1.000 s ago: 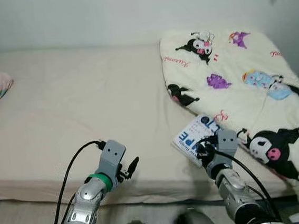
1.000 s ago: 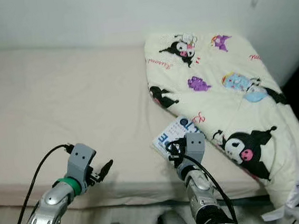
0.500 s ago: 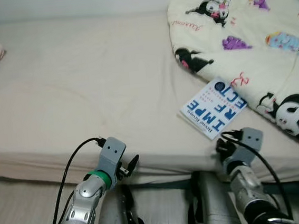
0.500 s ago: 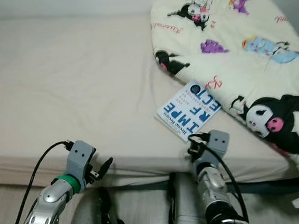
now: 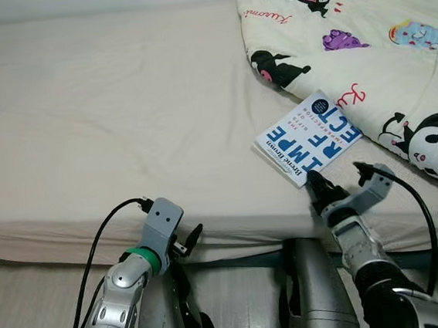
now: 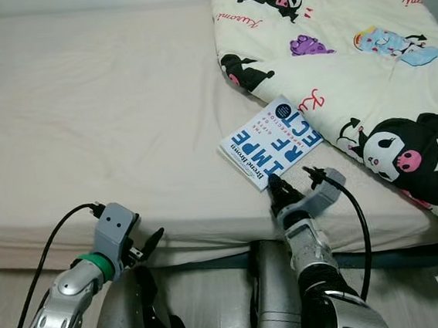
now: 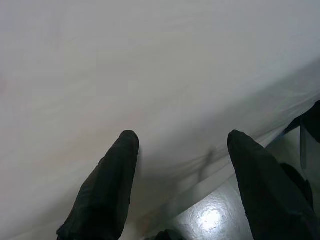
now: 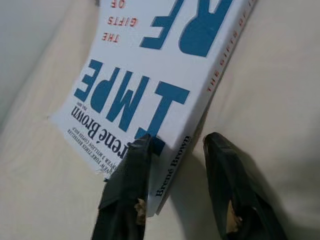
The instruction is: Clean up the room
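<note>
You are at the pick-up step: your right gripper [image 8: 172,150], fingers apart, straddles the near spine corner of the white paperback [image 5: 307,136] lying by the cartoon quilt [image 5: 369,33] on the bed [image 5: 106,120], so close and lift; your left gripper [image 5: 189,240] hangs open.

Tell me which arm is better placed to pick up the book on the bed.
Right. The right gripper is at the near corner of the book, open, with its fingers straddling the spine edge. The left gripper hovers open at the mattress edge, well away from the book.
</note>
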Motion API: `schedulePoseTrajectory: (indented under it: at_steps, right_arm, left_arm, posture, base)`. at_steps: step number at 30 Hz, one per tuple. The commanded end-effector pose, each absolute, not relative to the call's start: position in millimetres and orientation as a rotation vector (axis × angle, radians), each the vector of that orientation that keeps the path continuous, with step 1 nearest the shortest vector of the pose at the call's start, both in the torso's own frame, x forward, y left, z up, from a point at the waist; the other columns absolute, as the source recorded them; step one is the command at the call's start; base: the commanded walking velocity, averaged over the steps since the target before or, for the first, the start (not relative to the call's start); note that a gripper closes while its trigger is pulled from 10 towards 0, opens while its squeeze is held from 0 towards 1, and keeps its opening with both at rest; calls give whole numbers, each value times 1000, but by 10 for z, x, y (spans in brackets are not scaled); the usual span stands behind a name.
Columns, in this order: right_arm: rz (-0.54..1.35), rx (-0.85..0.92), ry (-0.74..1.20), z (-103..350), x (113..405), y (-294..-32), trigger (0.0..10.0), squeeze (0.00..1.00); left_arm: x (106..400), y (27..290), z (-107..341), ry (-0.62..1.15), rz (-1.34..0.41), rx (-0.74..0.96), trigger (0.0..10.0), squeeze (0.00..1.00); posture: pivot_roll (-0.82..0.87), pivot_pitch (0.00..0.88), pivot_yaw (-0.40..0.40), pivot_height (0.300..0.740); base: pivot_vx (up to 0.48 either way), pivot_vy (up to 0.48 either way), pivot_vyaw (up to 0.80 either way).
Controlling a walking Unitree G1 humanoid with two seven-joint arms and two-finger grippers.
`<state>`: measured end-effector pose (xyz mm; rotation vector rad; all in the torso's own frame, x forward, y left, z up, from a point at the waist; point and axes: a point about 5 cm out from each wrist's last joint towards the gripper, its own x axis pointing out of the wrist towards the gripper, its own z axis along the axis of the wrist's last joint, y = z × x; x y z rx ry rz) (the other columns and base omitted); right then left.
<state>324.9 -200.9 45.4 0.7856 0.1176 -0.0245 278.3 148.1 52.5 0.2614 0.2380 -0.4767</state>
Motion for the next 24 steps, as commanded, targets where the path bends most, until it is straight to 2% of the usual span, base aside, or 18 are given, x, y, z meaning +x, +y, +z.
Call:
schedulePoseTrajectory:
  at_steps: [1,6,7,13,14,15,16,17,18,19,24]
  right_arm:
    - [-13,856,166,348,3203,-1896,10000,1000]
    - [46,947,140,393,3236,-1845,10000,988]
    - [101,990,124,452,3280,-1806,10000,0]
    - [209,1045,96,580,3361,-1751,10000,0]
    - [230,1054,85,622,3388,-1746,9490,0]
    - [235,1062,74,668,3423,-1749,6039,0]
    - [235,1065,67,696,3444,-1751,6039,0]
    - [230,1067,57,735,3474,-1760,2745,0]
    - [230,1067,57,735,3474,-1760,2745,0]
    - [215,1067,44,773,3503,-1777,0,0]
    - [161,1078,3,852,3557,-1848,0,0]
  left_arm:
    - [2720,1525,471,275,-475,261,10000,0]
    - [2682,1558,469,285,-471,267,10000,0]
    - [2680,1573,477,286,-466,271,10000,0]
    - [2688,1586,492,286,-458,274,10000,0]
    - [2688,1590,495,286,-455,274,10000,0]
    - [2687,1592,499,286,-452,273,10000,0]
    - [2686,1593,501,287,-450,273,10000,0]
    - [2685,1593,505,287,-448,272,10000,0]
    - [2685,1593,505,287,-448,272,10000,0]
    - [2685,1593,507,288,-446,271,10000,0]
    - [2689,1591,509,290,-443,272,10000,0]
  posture:
    - [42,172,125,520]
    - [55,178,130,520]
    - [61,178,134,520]
    - [69,177,134,520]
    - [70,174,133,520]
    - [73,171,132,520]
    - [73,171,132,520]
    - [75,170,131,520]
    - [75,170,131,520]
    - [77,166,129,520]
    - [78,153,127,520]
  base:
    - [0,0,0]
    - [0,0,0]
    - [0,0,0]
    - [0,0,0]
    - [0,0,0]
    - [0,0,0]
    - [0,0,0]
    - [0,0,0]
    - [0,0,0]
    - [0,0,0]
    - [0,0,0]
